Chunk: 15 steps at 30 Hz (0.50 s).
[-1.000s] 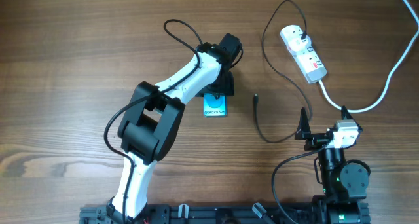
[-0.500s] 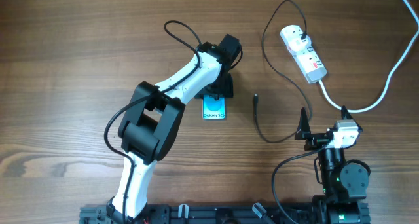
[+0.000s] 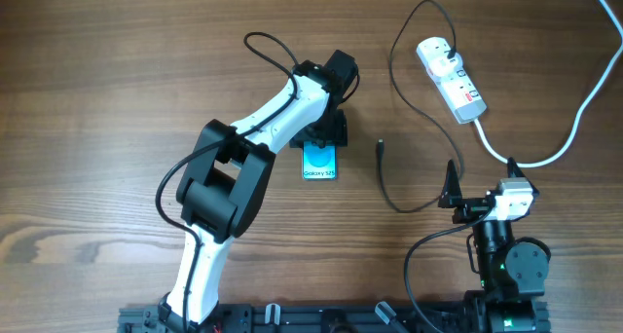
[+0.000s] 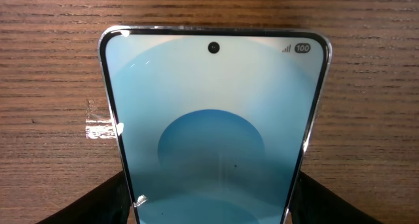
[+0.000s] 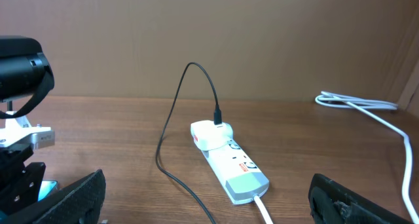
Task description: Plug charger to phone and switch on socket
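Observation:
The phone [image 3: 319,164] lies flat on the wooden table, teal screen up, "Galaxy" text at its near end. My left gripper [image 3: 322,138] is shut on the phone's far part. In the left wrist view the phone [image 4: 213,106] fills the frame with a black finger [image 4: 85,204] against each long edge. The charger cable [image 3: 394,70] is plugged into the socket [image 3: 451,78] at the back right. It loops down, and its connector tip [image 3: 381,145] lies loose to the right of the phone. My right gripper [image 3: 453,187] is open and empty, facing the socket [image 5: 232,165] and cable [image 5: 171,126].
A thick white cord [image 3: 574,129] runs from the socket's near end, past my right wrist, off the back right corner. It also shows in the right wrist view [image 5: 366,109]. The black cable's lower loop [image 3: 409,208] lies just left of my right gripper.
The phone has shifted slightly toward the table's front, so more of its teal screen shows below the left gripper. The right arm, cable and socket have not moved.

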Each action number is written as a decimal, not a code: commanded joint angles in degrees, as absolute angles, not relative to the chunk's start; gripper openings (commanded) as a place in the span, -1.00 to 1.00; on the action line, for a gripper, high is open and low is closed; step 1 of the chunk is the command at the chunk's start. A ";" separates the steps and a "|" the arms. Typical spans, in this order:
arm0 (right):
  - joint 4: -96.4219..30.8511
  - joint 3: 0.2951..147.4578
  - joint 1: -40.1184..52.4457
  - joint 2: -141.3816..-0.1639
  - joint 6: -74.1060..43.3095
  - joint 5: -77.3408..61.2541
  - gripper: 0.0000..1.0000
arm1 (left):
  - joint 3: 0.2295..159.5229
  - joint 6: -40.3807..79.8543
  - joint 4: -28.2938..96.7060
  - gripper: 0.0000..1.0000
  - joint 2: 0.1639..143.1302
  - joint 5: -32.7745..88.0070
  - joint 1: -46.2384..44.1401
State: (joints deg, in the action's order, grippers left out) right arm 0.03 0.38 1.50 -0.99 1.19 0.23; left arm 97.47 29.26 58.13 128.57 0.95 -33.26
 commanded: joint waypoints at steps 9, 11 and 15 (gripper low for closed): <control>0.34 0.30 1.21 -0.80 1.34 -0.01 0.99 | 98.02 28.99 60.55 0.41 130.37 3.09 -31.53; 0.34 0.30 1.21 -0.80 1.34 -0.01 0.99 | 98.02 28.99 60.49 0.40 130.37 5.21 -30.70; 0.34 0.30 1.21 -0.80 1.34 -0.01 0.99 | 98.02 28.99 60.51 0.38 130.37 10.68 -27.83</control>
State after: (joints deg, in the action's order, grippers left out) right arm 0.03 0.38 1.50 -0.99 1.19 0.23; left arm 97.69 29.26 60.51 128.64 5.91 -30.37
